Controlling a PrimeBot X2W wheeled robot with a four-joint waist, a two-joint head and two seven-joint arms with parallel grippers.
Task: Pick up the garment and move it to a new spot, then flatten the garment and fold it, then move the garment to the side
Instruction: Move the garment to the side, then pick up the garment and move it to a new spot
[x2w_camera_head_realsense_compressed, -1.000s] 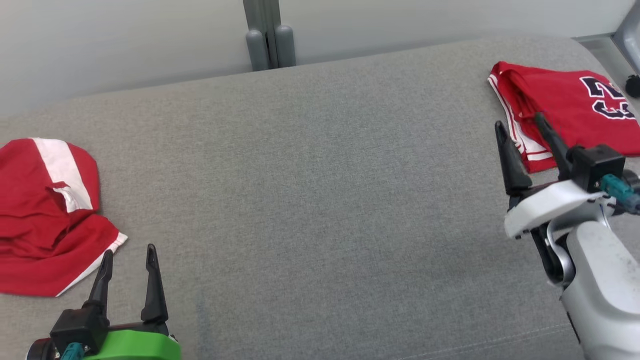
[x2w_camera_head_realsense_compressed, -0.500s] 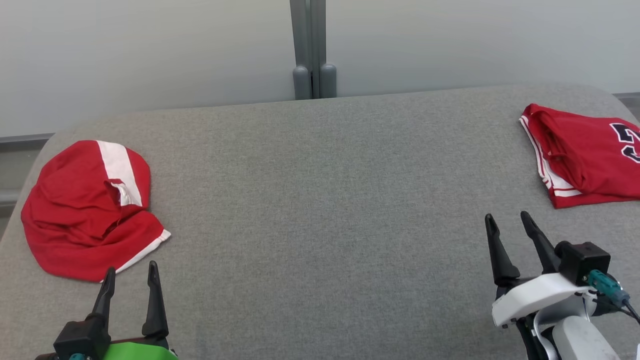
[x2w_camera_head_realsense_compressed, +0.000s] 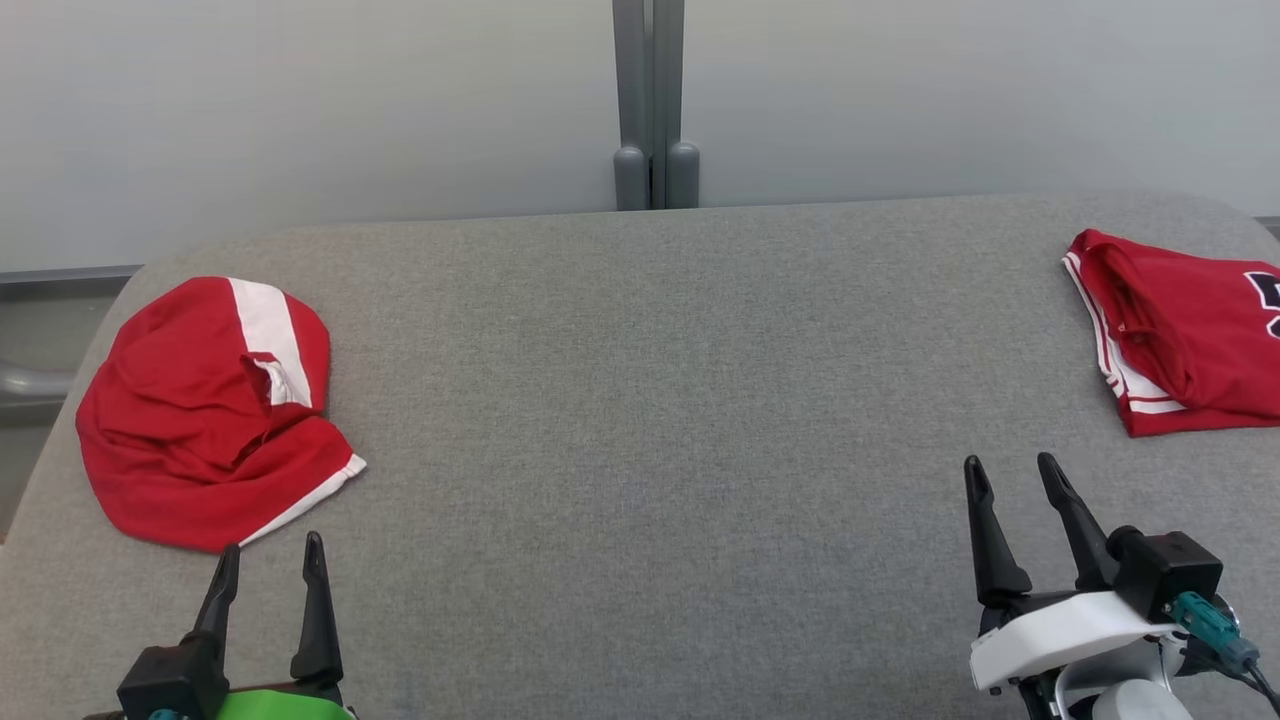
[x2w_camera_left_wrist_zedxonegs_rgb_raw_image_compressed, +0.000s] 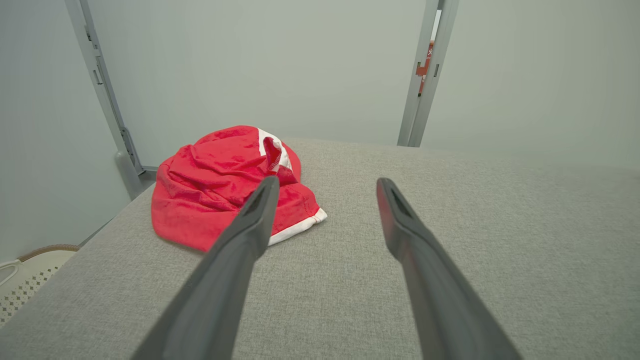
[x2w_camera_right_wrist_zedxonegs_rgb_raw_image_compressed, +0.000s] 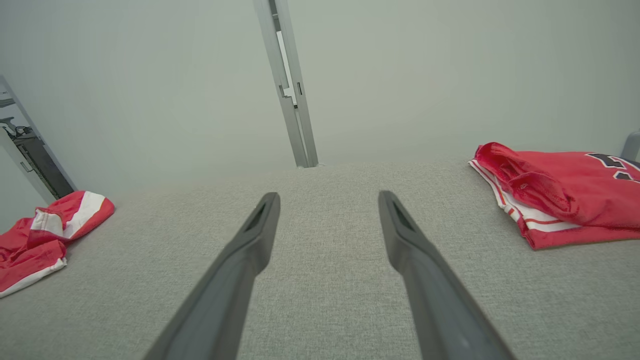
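Head view: crumpled red garment (x2w_camera_head_realsense_compressed: 205, 415) and folded jersey (x2w_camera_head_realsense_compressed: 1180, 340) are seen on woven grey surface (x2w_camera_head_realsense_compressed: 640, 400).
Left wrist view: stitched hem (x2w_camera_left_wrist_zedxonegs_rgb_raw_image_compressed: 274, 160) is revealed.
Tools: left tool (x2w_camera_head_realsense_compressed: 273, 545) and right tool (x2w_camera_head_realsense_compressed: 1010, 460) are released, empty.

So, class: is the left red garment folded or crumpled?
Crumpled: the left red garment lies in a wrinkled, rounded heap on the grey surface, with no neat edges.

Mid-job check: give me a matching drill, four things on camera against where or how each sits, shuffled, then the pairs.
1 crumpled garment
2 folded jersey
3 left gripper
4 grey post

A upright behind the grey surface's far edge
B right end, lying neat
C near edge, robot's left, fingers open, empty
D left end, bunched up

Pairs: 1-D; 2-B; 3-C; 4-A
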